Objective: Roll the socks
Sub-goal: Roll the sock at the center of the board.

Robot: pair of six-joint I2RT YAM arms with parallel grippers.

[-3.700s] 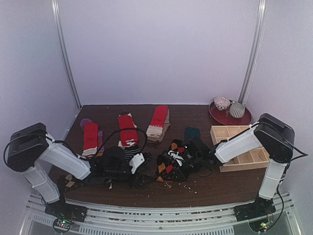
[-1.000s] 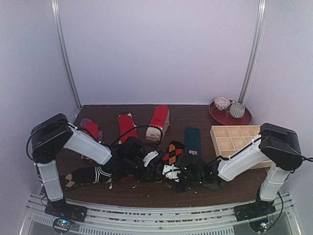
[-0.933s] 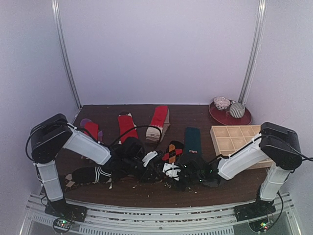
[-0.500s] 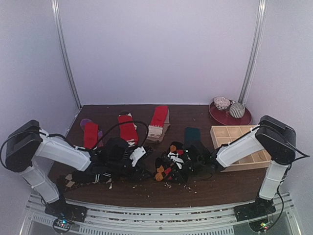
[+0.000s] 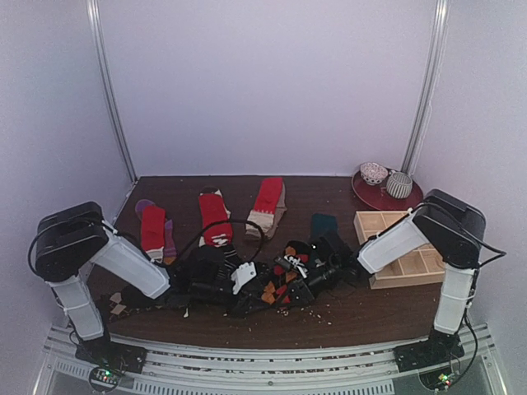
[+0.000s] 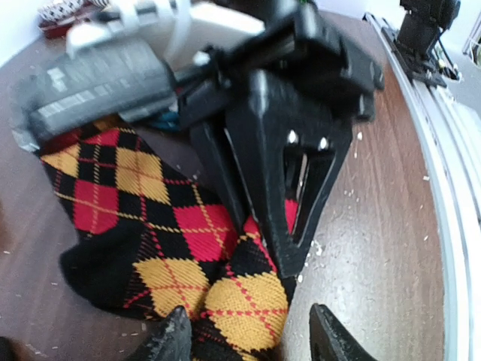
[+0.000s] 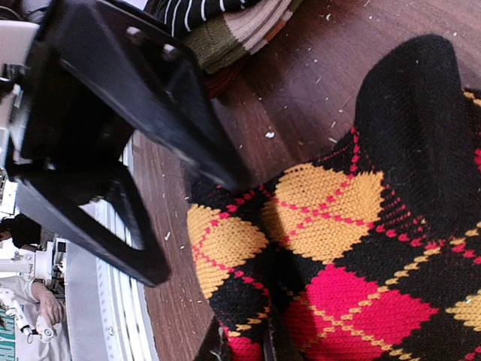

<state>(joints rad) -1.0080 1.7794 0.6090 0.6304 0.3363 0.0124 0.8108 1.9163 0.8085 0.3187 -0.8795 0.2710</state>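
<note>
Left white-and-black arm: stretched low, reaching inward.
Left black two-finger gripper: fingers half open.
Right white-and-black arm: angled down, reaching inward.
Right black two-finger gripper: fingertips pressed together.

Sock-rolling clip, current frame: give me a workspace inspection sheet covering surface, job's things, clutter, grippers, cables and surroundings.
Surface: dark brown wooden table, pale specks along the front.
Job's things: black argyle sock with red and orange diamonds lying between the arms; red-and-purple sock, red-and-beige sock, second red-and-beige sock and dark teal sock flat behind; black-and-white striped sock partly hidden.
Clutter: wooden compartment tray; dark red plate carrying two patterned bowls.
Grippers: left gripper open, straddling the argyle sock; right gripper shut on it.
Cables: black cable looping above the socks.
Surroundings: plain white walls, metal uprights.
</note>
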